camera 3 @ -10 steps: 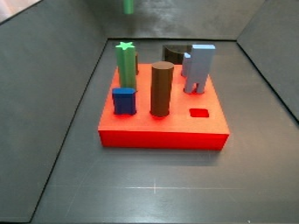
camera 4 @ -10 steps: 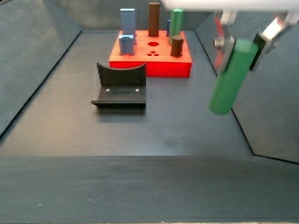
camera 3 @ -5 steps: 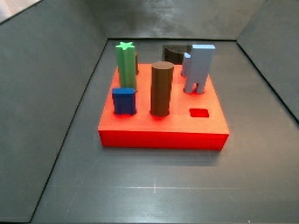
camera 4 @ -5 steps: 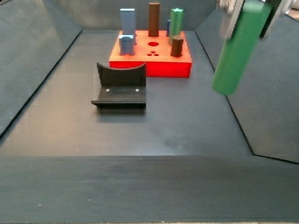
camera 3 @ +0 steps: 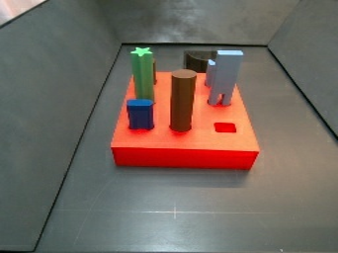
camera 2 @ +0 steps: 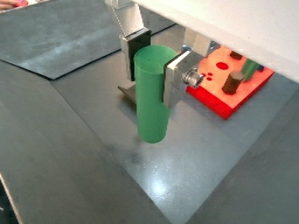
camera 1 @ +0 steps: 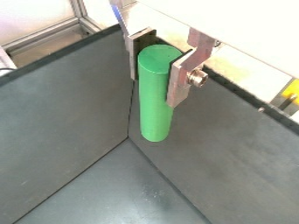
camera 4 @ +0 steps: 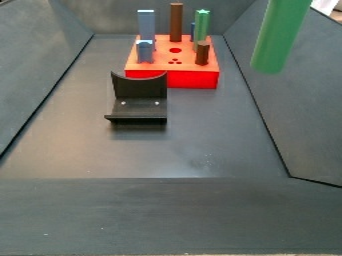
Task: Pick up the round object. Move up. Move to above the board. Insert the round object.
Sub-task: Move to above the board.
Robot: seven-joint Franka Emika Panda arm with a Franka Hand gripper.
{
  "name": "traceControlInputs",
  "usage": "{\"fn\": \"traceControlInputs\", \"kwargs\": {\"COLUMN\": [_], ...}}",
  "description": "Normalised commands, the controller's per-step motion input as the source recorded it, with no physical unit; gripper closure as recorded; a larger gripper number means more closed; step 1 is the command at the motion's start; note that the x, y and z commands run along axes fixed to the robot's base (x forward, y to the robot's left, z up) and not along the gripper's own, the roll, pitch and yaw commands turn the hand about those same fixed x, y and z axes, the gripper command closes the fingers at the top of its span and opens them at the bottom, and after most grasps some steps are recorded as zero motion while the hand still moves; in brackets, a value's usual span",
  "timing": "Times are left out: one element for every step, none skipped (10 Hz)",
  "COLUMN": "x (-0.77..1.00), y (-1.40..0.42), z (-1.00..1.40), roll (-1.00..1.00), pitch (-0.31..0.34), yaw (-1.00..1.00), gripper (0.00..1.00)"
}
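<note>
The round object, a plain green cylinder rod (camera 1: 156,92), hangs upright between my gripper's (camera 1: 156,66) silver fingers (camera 1: 184,74), which are shut on its upper part. It also shows in a wrist view (camera 2: 153,96), clamped by my gripper (camera 2: 158,66). In a side view the rod (camera 4: 282,35) is high in the air at the right, well off to the side of the red board (camera 4: 174,80); the gripper is cut off by the frame edge there. The board (camera 3: 185,155) shows in a side view without the gripper. The board (camera 2: 219,94) lies beyond the rod in a wrist view.
The board carries a green star-topped peg (camera 3: 142,71), a thick brown cylinder (camera 3: 183,99), a blue block (camera 3: 140,112), a light blue piece (camera 3: 226,74) and a dark peg (camera 3: 199,61). The dark fixture (camera 4: 138,97) stands on the floor in front of the board. Sloping dark walls surround the floor.
The rod has risen with the gripper; the fingers that showed a second ago have left the side view upward. The board and pegs have not moved.
</note>
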Motion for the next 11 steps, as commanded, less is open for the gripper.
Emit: {"fn": "traceControlInputs", "kwargs": {"x": [0.00, 0.14, 0.14, 0.14, 0.13, 0.13, 0.13, 0.13, 0.13, 0.13, 0.12], "y": [-0.01, -1.00, -1.00, -1.00, -1.00, -1.00, -1.00, -1.00, -1.00, -1.00, -1.00], "z": [0.36, 0.05, 0.03, 0.04, 0.04, 0.04, 0.04, 0.04, 0.04, 0.04, 0.04], "roll": [0.07, 0.18, 0.18, 0.17, 0.08, 0.05, 0.04, 0.01, -0.01, -0.02, -0.02], "pitch": [0.106, 0.320, 0.300, 0.200, 0.103, 0.028, 0.015, 0.014, 0.016, 0.015, 0.015], "yaw": [0.02, -0.36, -0.35, -0.19, -0.10, -0.05, -0.03, -0.01, 0.00, 0.01, 0.01], "gripper": [1.00, 1.00, 1.00, 1.00, 1.00, 1.00, 1.00, 1.00, 1.00, 1.00, 1.00]}}
